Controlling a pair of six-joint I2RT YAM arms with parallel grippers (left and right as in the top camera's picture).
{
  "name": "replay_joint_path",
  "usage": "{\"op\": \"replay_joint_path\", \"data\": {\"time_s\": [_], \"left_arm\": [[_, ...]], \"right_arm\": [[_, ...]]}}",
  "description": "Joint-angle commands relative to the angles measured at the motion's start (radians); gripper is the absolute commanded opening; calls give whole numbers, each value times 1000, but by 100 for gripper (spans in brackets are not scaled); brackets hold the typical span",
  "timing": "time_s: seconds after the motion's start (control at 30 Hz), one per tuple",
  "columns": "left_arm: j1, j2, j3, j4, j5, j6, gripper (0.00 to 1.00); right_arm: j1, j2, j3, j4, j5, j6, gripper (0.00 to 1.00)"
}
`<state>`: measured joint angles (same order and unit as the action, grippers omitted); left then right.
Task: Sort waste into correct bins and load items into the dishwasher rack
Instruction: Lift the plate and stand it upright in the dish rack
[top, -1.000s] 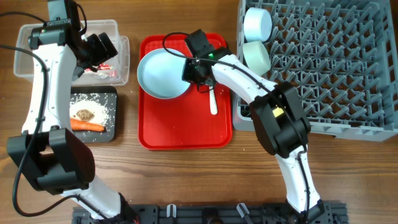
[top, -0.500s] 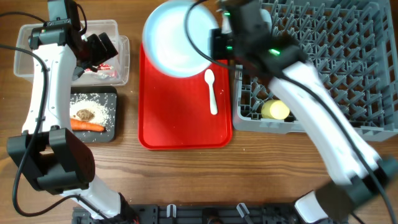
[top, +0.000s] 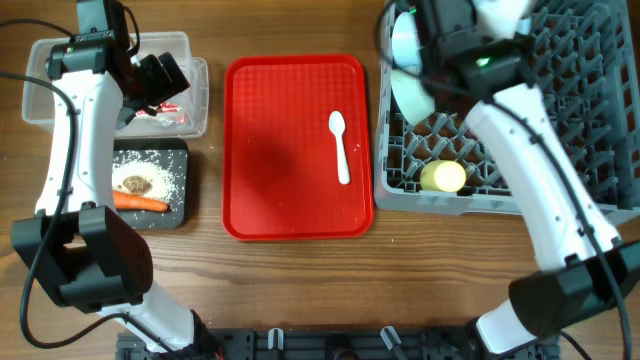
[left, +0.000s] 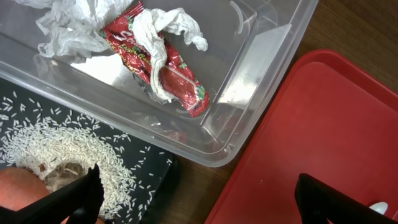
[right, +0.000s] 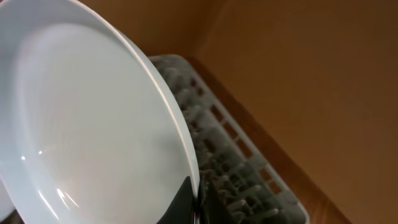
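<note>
The rack (top: 570, 120) has two bowls (top: 412, 90) on edge down its left side and the cup (top: 443, 177) by the front corner, and the right gripper (right: 194, 202) is clamped on the rim of the plate (right: 93, 124), which tilts on edge above the pegs. The red tray (top: 280, 180) carries the spoon (top: 340, 145), and the tub (top: 180, 45) holds the wrapper (left: 161, 56), with the left gripper (left: 198, 180) hanging over its corner, fingers spread wide. Next to the tub, the black tray (top: 178, 215) has rice (top: 160, 175), the carrot (top: 140, 202) and the lump (top: 134, 184).
</note>
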<state>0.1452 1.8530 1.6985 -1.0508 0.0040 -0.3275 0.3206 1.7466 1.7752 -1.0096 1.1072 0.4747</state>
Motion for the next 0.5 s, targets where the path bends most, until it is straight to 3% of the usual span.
{"op": "replay_joint_path", "data": {"time_s": [0.0, 0.27, 0.47], "left_arm": [[4, -24, 13, 0, -13, 8, 100], [4, -24, 13, 0, -13, 8, 100], [4, -24, 13, 0, -13, 8, 100]], "right_arm": [[-58, 43, -1, 20, -50, 23, 4], [-80, 183, -1, 158, -75, -91, 4], [-80, 283, -1, 174, 24, -110, 4]]}}
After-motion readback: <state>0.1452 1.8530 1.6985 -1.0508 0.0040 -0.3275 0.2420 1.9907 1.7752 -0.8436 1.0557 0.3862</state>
